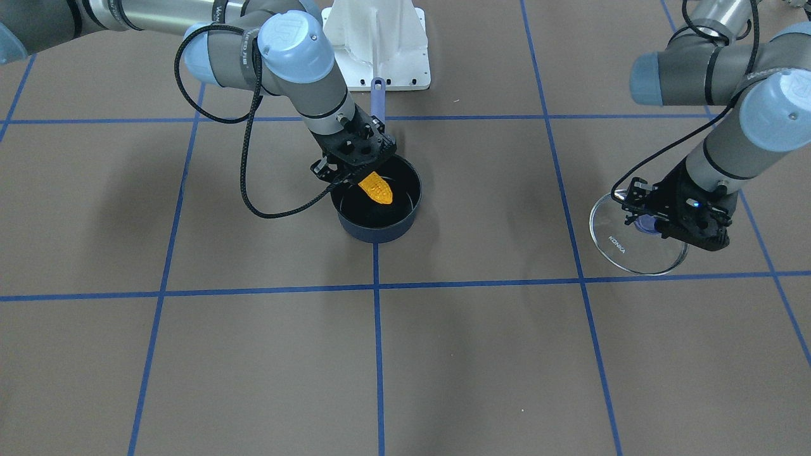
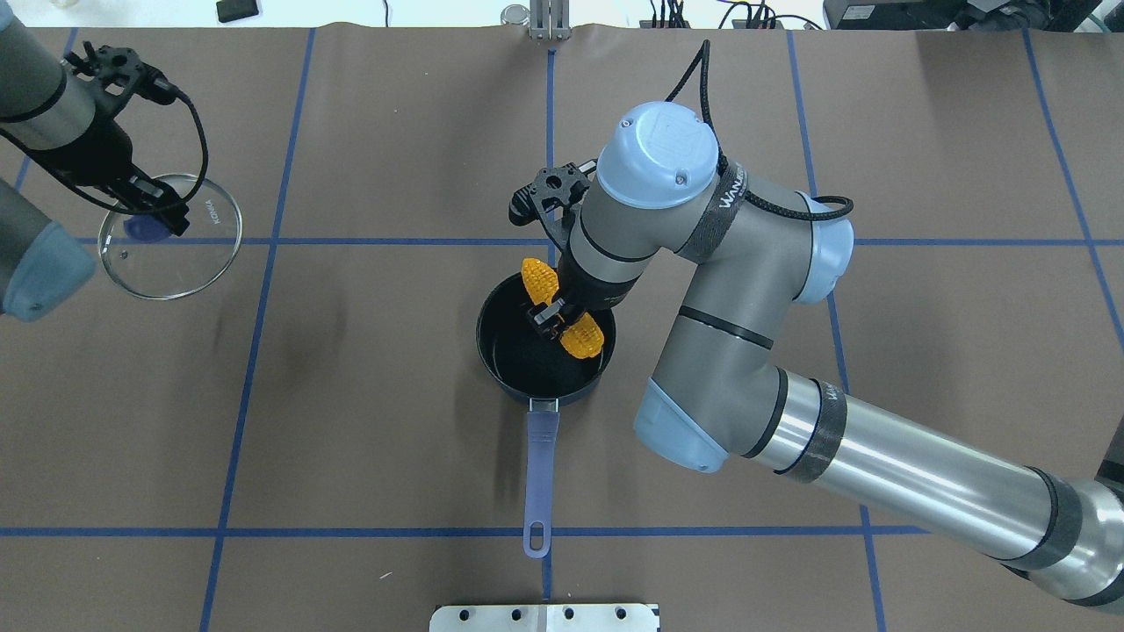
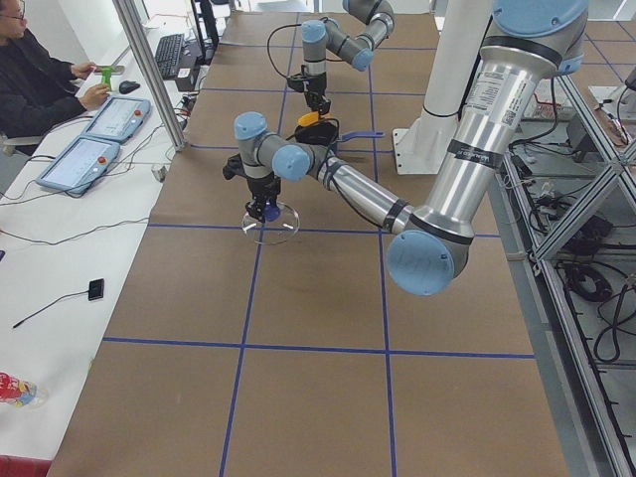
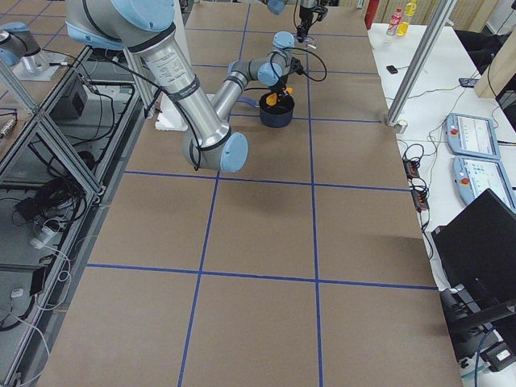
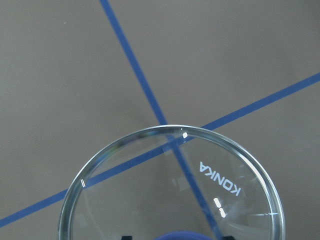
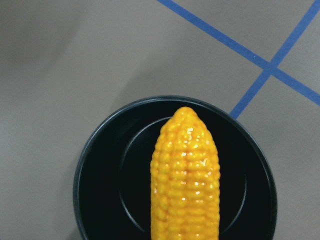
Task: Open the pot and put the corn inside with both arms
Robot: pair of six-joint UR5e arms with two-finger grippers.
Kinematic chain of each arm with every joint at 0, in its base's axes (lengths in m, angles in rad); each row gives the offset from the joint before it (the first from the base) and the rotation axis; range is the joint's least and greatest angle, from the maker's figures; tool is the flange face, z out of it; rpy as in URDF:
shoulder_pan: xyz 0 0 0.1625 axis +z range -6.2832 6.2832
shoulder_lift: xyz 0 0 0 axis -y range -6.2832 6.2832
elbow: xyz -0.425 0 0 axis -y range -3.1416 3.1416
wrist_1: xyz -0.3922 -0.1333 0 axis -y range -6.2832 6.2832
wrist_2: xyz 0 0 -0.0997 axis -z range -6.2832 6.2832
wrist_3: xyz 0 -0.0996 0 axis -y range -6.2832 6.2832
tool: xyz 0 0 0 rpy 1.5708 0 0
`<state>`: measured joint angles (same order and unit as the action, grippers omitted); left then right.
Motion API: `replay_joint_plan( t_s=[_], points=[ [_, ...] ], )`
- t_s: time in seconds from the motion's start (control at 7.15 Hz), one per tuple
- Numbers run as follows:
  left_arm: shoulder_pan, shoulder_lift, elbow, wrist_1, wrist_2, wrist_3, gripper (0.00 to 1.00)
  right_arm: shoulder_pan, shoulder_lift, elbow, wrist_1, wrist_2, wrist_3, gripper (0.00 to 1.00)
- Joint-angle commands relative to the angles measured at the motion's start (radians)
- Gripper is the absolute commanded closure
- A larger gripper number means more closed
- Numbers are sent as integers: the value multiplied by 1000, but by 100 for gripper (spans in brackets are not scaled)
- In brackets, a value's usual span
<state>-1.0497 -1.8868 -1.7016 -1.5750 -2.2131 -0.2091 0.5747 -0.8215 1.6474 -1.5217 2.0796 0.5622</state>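
The dark navy pot [image 2: 514, 351] stands open at the table's middle, its lavender handle [image 2: 540, 465] pointing at the robot's base. My right gripper [image 2: 549, 314] is opening to let go of the yellow-orange corn [image 2: 582, 338] over the pot's mouth, tilted, tip toward the far rim. The right wrist view shows the corn [image 6: 185, 175] above the pot's black inside [image 6: 100, 180]. My left gripper [image 2: 154, 215] is shut on the blue knob of the round glass KONKA lid [image 2: 189, 263], far left of the pot. The lid hangs clear of the table.
A white arm mount plate [image 2: 544, 617] lies at the table's near edge, behind the pot's handle. Blue tape lines [image 2: 395, 241] grid the brown table. In the exterior left view, an operator [image 3: 40, 84] sits at a side table with teach pendants [image 3: 79, 159].
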Motion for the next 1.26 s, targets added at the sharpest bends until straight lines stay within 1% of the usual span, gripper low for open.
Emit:
replay_joint_plan(
  t_s=[0.0,0.28,0.56,0.7,0.84,0.98,1.12],
  points=[
    [-7,78,45,-146,-5,11,35,-1,8,-1,0,-1,-5,0],
    [-9,107,45,-167,-5,11,34,1,13,6,0,-1,-4,0],
    [-7,159,42,-169,-57,11,33,17,13,17,40,-1,4,0],
    [-7,181,37,-168,-69,7,32,43,13,17,58,1,5,0],
    [-6,193,37,-166,-101,-1,32,62,12,17,66,1,4,0],
    [-1,187,36,-165,-121,-15,32,63,12,17,66,1,2,0],
    [2,170,30,-168,-134,-103,32,63,12,17,66,2,2,0]
  ],
)
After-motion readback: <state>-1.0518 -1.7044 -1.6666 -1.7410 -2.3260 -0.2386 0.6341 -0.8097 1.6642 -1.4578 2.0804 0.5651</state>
